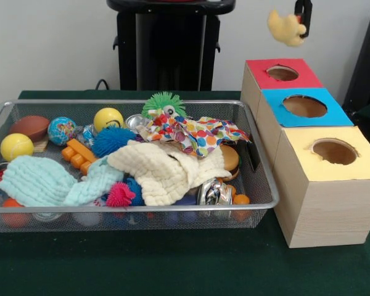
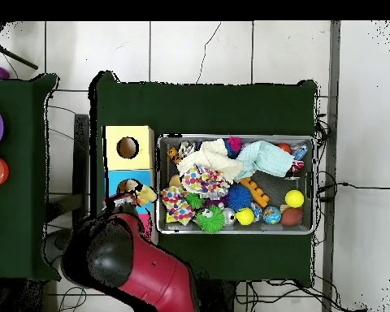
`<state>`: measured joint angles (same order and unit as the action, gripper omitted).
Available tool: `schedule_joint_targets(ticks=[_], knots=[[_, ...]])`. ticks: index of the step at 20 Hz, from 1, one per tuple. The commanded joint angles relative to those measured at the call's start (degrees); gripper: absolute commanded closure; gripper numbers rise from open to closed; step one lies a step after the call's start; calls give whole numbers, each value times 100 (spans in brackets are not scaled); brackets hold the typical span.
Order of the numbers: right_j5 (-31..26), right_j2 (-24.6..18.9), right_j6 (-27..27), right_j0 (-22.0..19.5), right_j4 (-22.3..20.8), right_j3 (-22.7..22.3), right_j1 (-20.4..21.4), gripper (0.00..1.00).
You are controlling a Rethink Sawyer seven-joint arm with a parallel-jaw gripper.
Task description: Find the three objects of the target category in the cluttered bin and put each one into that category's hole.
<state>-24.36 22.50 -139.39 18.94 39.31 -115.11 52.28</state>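
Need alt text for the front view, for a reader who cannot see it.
The end effector holds a yellow plush toy above the blue-topped box, middle in a row with red-topped and yellow-topped boxes. Left, a wire mesh bin holds balls, cloths and toys.

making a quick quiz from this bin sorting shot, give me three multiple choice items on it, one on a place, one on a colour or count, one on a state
1. Where is the yellow plush toy?
A. in the mesh bin
B. in the air above the boxes, held by the gripper
C. on the table in front of the boxes

2. What colours are the tops of the three boxes, from far to near in the front view?
A. red, blue, yellow
B. green, blue, white
C. yellow, red, blue

3. What is the state of the gripper?
A. open and empty
B. resting inside the bin
C. shut on the yellow plush toy

Answers:
1. B: the toy hangs above the blue-topped box, clear of the mesh bin.
2. A: red-topped, then the blue-topped box, then the yellow-topped box.
3. C: the toy hangs from it in mid-air.
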Motion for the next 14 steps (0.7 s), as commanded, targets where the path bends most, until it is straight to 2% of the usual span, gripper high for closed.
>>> schedule_joint_targets(ticks=[1, 3, 6, 9, 12, 14], knots=[[-192, -166, -996, -460, 215, -720, 254, 100], [-29, -421, -730, -716, 308, -834, 306, 100], [74, -469, -722, -816, 192, -764, 265, 100], [231, -526, -924, -801, 106, -459, -29, 100], [540, -907, -922, -1043, 234, -98, -490, 100], [829, -1114, -948, -1130, 308, -81, -611, 100]])
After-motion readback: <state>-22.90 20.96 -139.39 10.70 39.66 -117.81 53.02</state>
